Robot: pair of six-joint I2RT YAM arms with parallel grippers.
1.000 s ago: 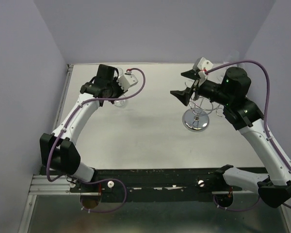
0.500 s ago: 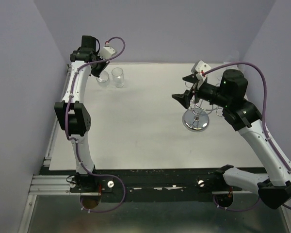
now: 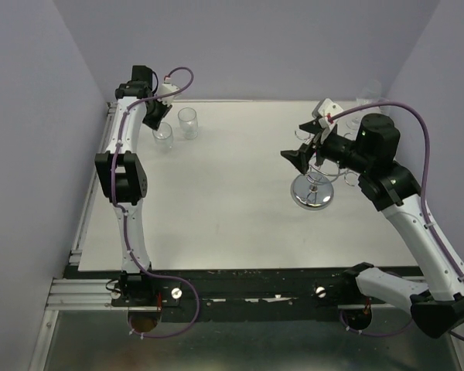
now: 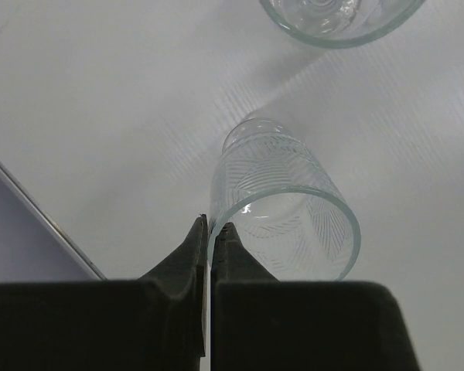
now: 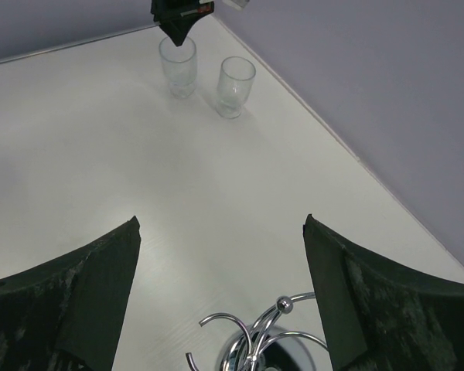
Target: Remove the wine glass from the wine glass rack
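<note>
Table (image 3: 216, 209): glasses (image 3: 187, 122) near far-left edge, rack (image 3: 312, 192) well apart, right.

Chrome rack (image 3: 312, 193), clear leaf-etched tumbler (image 4: 282, 209), white table (image 3: 232, 216).

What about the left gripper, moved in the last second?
Yes: left gripper went left, away from the wine glass rack, toward the table's far-left corner.

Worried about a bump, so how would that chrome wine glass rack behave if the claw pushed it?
The wine glass rack would probably slide: its polished disc base sits on a smooth table. A push high on the thin post seems likelier to tip it than one at the wide base. Its chrome wire hooks look stiff but slippery to pinch.
</note>
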